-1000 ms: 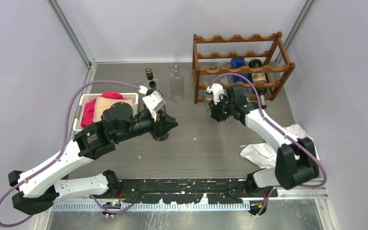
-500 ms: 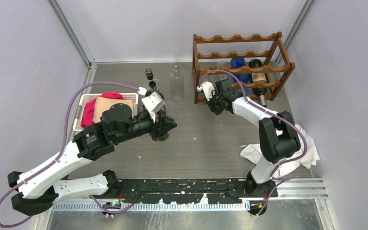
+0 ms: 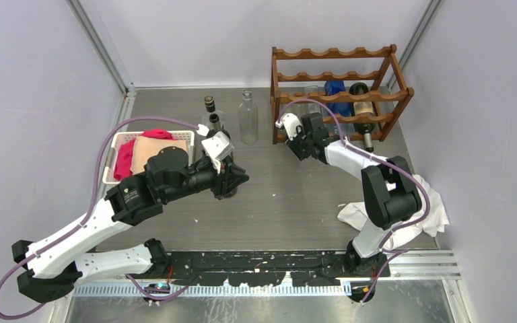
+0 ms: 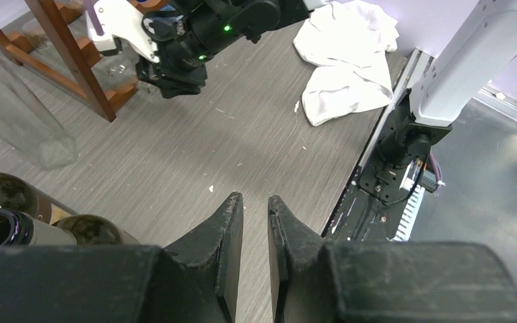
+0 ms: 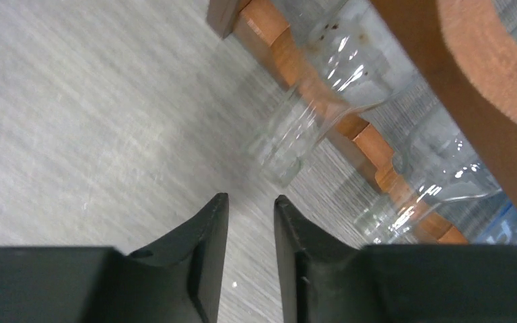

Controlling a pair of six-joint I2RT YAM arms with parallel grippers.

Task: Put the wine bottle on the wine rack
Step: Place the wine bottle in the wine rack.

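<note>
Standing narrow and empty: left end effector (image 4: 254,200); right end effector (image 5: 250,199), which we fear may jostle the racked bottle (image 5: 289,145) at 1 o'clock.

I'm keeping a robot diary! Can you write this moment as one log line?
left gripper: shut, empty | right gripper: part open, empty, beside wine rack | rack: dark bottle lying inside

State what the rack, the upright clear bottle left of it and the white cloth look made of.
The wine rack: wood, reddish-brown stain, with jointed rails and posts. The clear bottle: likely glass, transparent, the table visible through it. The white cloth: soft fabric, matte, crumpled into folds.
</note>
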